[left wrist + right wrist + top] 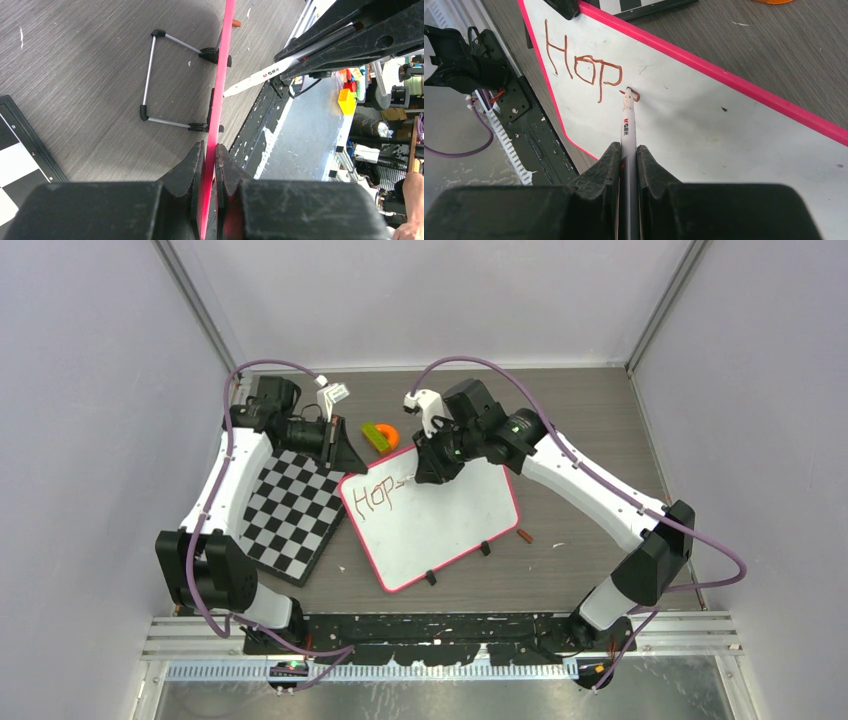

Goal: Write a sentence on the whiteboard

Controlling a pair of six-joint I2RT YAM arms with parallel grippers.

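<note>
The whiteboard (pixel 440 525) lies tilted at the table's middle, white with a pink rim. My left gripper (pixel 350 462) is shut on its far left corner. In the left wrist view the rim (pixel 221 90) runs edge-on between the pads (pixel 210 148). The sentence (pixel 380 496) reads "Hop" in reddish-brown (pixel 584 65), with a small curl of a further letter begun. My right gripper (pixel 628 148) is shut on a white marker (pixel 628 125). The marker's tip touches the board just right of the "p". The right gripper (pixel 434 470) hovers over the board's far edge.
A black-and-white checkerboard (pixel 290 510) lies left of the whiteboard, under my left arm. A green and orange toy (pixel 380 435) sits just beyond the board's far edge. A small reddish cap (pixel 525 535) rests on the table right of the board. Wire stand legs (pixel 150 75) stick out behind the board.
</note>
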